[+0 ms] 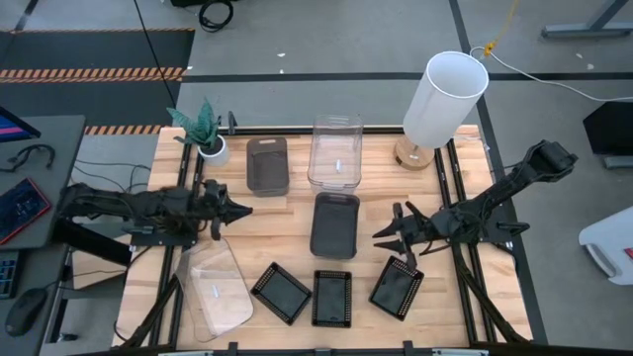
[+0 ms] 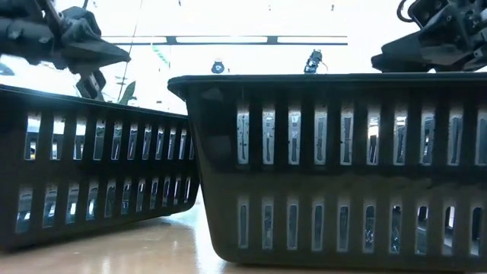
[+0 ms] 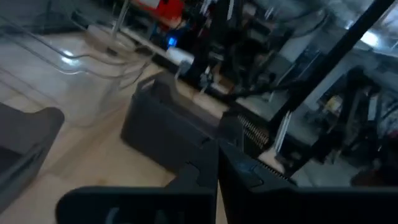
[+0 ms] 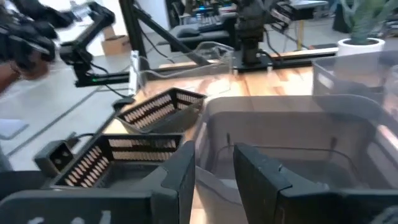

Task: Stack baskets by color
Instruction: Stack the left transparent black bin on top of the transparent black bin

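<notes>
Three kinds of baskets lie on the wooden table. One clear basket (image 1: pixel 334 150) stands at the far middle, another (image 1: pixel 218 287) at the near left. A smoky grey basket (image 1: pixel 267 163) sits at the far side, a second (image 1: pixel 334 224) in the middle. Three black mesh trays (image 1: pixel 281 293) (image 1: pixel 331 298) (image 1: pixel 398 289) line the near edge. My left gripper (image 1: pixel 237 210) hovers shut, left of the middle grey basket (image 3: pixel 168 124), holding nothing. My right gripper (image 1: pixel 381 234) stands open just right of that basket (image 4: pixel 280 124), with nothing between its fingers.
A tall white cylinder lamp (image 1: pixel 443 104) stands at the far right and a small potted plant (image 1: pixel 203 129) at the far left. In the low view two black trays (image 2: pixel 327 160) (image 2: pixel 91 167) fill the foreground. Bare wood lies between the arms' bases and the baskets.
</notes>
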